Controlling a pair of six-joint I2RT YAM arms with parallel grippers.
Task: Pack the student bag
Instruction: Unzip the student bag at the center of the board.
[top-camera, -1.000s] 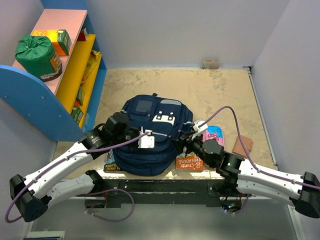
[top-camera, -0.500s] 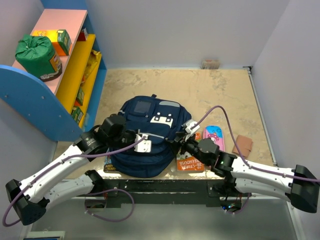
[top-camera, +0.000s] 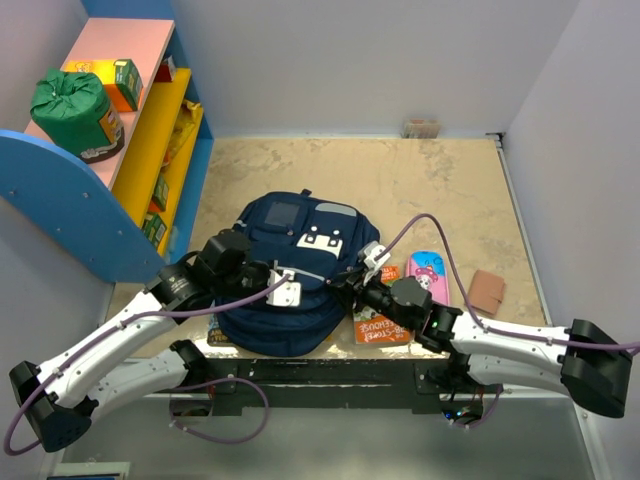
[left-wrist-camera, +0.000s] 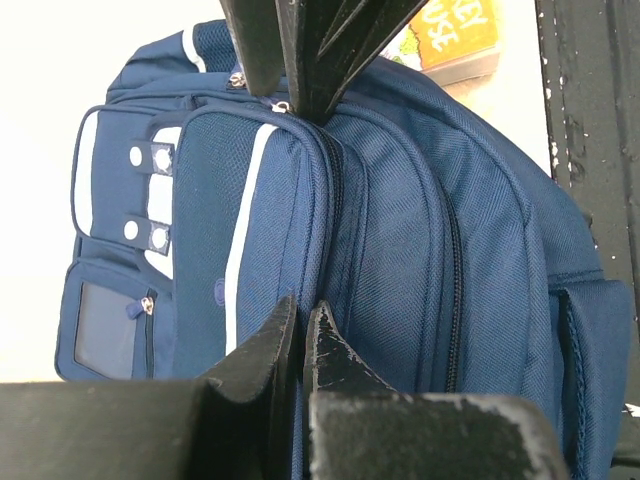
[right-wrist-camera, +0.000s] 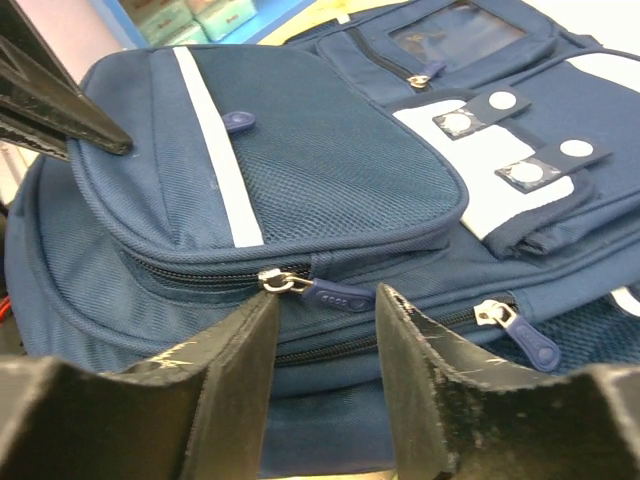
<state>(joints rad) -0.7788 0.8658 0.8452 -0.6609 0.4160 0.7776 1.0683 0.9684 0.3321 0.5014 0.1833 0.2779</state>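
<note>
At the left side of the large navy-blue fabric backpack (top-camera: 300, 225), which lies front-up mid-table just beyond the arm bases, the left gripper (left-wrist-camera: 300, 322) is seen shut tight at a pocket seam; whether cloth is pinched cannot be told. To the right, the right gripper (right-wrist-camera: 327, 302) is set part-open, its jaws straddling a small blue zipper pull (right-wrist-camera: 338, 297). Opening a compartment is judged the step in hand; next, the pull must be clamped and drawn along its track. A beige mottled tabletop (top-camera: 420, 180) is bounded by pale walls; a blue, pink and yellow shelf unit (top-camera: 70, 190) stands at left, while an orange book (top-camera: 378, 328), a pink pencil case (top-camera: 428, 275) and a brown wallet (top-camera: 487, 291) lie at right.
</note>
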